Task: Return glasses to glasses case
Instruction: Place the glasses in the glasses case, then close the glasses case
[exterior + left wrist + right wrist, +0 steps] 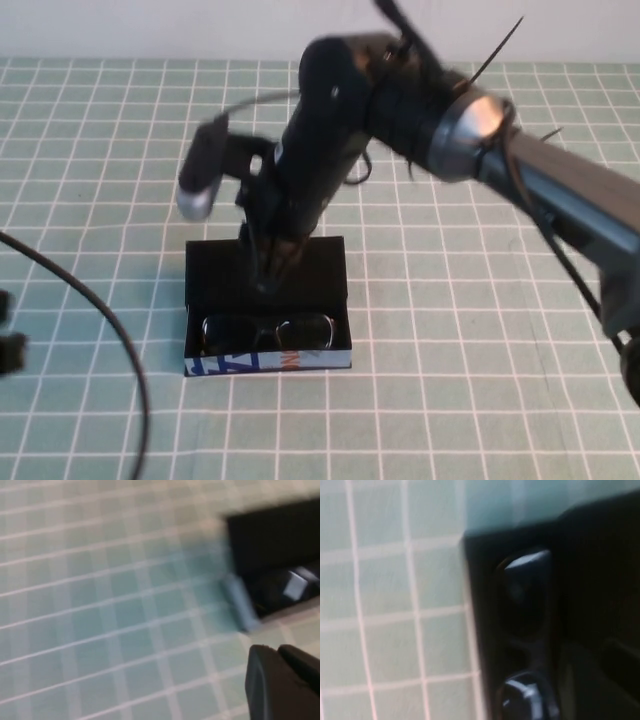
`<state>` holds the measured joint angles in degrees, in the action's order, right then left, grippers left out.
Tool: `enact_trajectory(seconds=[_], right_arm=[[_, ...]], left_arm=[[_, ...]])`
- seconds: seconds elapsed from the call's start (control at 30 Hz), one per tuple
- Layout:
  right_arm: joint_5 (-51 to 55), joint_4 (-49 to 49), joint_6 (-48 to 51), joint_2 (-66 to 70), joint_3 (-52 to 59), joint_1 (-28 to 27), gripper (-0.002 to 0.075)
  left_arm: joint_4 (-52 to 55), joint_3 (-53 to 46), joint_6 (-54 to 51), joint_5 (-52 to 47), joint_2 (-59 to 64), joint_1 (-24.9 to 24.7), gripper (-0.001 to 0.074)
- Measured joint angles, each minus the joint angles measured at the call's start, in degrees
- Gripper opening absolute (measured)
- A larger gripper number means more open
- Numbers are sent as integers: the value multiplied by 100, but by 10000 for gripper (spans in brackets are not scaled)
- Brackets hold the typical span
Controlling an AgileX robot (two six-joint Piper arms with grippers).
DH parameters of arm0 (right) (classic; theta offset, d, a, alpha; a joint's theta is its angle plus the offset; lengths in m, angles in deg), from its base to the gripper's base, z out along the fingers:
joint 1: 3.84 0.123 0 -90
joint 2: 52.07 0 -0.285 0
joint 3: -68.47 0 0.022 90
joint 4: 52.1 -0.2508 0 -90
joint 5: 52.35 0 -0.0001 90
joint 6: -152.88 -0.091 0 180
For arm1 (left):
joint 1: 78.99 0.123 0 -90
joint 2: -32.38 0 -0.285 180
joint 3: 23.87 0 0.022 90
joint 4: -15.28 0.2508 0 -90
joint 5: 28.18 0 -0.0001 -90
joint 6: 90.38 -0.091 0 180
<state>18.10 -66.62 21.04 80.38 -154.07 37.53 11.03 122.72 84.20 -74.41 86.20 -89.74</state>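
Just below the right hand (268, 278), the glasses (268, 330) lie inside the glasses case (268, 362), lenses up, tucked along its light-blue front wall. That hand hangs over the open case, its tip dark against the black lid, and whether its fingers are spread or closed I cannot tell. From its wrist camera, one lens gleams right beside the case wall, frame sitting square in the tray. Away to the left side, the left hand (285, 680) hovers high over the green checked worktop (480, 330), well clear of the case; I cannot make out its spread either. My read: the glasses are home, the lid comes next. Best lift straight up, clear of the frame, then catch the lid's rear edge and fold it forward gently so the case doesn't skid.
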Motion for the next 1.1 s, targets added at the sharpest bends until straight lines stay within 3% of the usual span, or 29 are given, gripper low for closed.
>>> enact_trajectory(seconds=[0.17, 0.37, 0.53, 0.73, 1.1], right_arm=[[8, -125, -732, -181, -479, -246, 0], [58, -883, -1535, -183, -517, -861, -10], [-84, -2024, -1668, 65, -529, -1392, -11], [-584, -2418, -1693, 572, -536, -1721, -11], [-860, -2655, -1705, 1394, -536, -1759, -11]], left_arm=[[-1912, 0, -2195, -507, 662, 0, -1], [-2815, -104, -3244, -424, 1496, -151, -1], [-2932, -786, -3318, 829, 1776, -886, -1], [-3197, -1397, -3179, 2357, 2093, -1677, -1], [-3786, -1411, -3200, 3509, 3479, -2257, -1]])
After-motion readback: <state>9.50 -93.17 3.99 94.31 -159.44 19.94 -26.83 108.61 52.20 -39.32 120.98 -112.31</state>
